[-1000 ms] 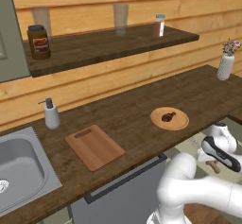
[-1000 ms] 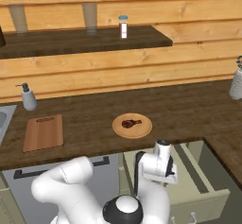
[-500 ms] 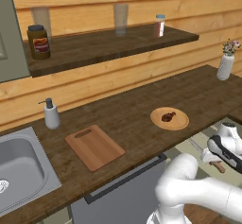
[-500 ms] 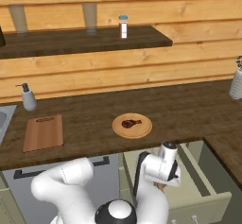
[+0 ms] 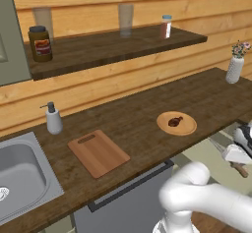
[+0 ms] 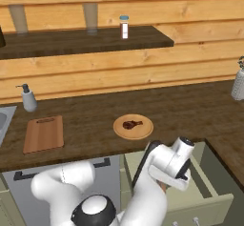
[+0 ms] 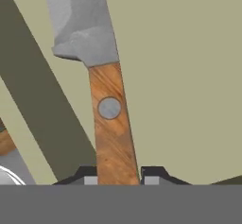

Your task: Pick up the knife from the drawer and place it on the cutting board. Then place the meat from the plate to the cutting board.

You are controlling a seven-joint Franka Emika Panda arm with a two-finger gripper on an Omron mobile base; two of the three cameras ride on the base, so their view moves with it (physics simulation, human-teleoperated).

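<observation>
A little higher now than a second ago, the arm has begun to rise from the open drawer (image 6: 209,191) at the right of the worktop (image 5: 147,129), and the end effector (image 7: 118,173) has come together on the knife (image 7: 106,86). The hand view makes the grip plain: the two dark fingertips (image 7: 87,175) sit tight against either side of the brown wooden handle, with the grey blade running away up the picture over the pale drawer floor.

From the left base view, the white hand sits at the far right edge, and a thin sliver of blade and a bit of brown handle (image 5: 240,168) poke out beneath it; the jaws themselves are hidden there. The right base view shows the drawer as a whole, pulled out below the worktop edge, with the white wrist bent down into it and covering the knife.

On the worktop nothing has shifted: the cutting board (image 5: 98,153) lies bare near the sink (image 5: 19,173), and the meat (image 5: 174,122) sits on the round plate (image 5: 189,128), well apart from the board. A soap bottle (image 5: 53,119) stands behind the board, by the wall.
</observation>
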